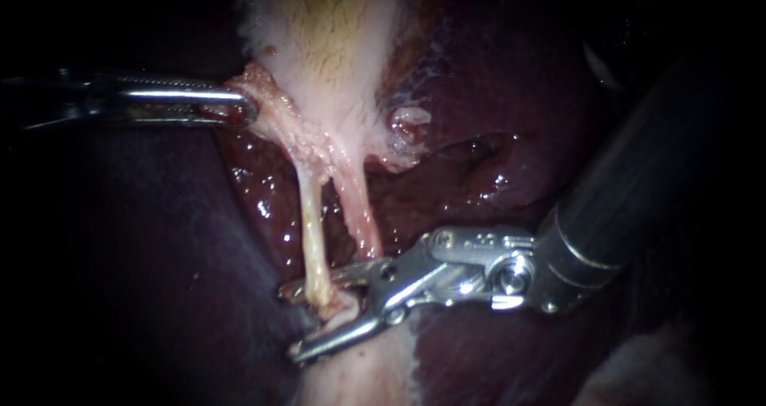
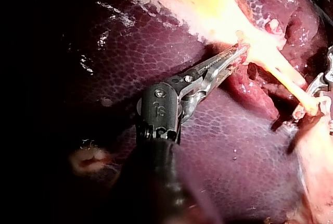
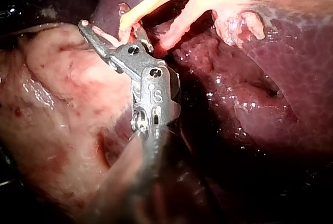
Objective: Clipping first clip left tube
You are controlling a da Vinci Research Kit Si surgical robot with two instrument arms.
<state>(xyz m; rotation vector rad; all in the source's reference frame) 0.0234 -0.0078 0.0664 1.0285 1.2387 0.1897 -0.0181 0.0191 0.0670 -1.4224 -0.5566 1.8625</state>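
Observation:
Two tubes run down from the pale gallbladder (image 1: 335, 47). The left tube (image 1: 313, 230) is thin and yellowish, and the right tube (image 1: 361, 210) beside it is pinker. My right instrument (image 1: 291, 322) comes in from the right. Its jaws stand open, one on each side of the left tube's lower end, with a gap showing. The right wrist view shows the same tube (image 3: 151, 0) passing between the open jaws of that instrument (image 3: 112, 31). My left instrument (image 1: 243, 111) is shut on the gallbladder's lower edge, to the left of the tubes. In the left wrist view it (image 2: 240, 51) grips that edge.
Dark wet liver (image 1: 495, 119) lies behind and around the tubes. A small pale stub (image 1: 411, 123) sticks out at the gallbladder's right edge. Pale fatty tissue (image 1: 359, 374) lies below the right instrument's jaws, seen broad in the right wrist view (image 3: 62, 104).

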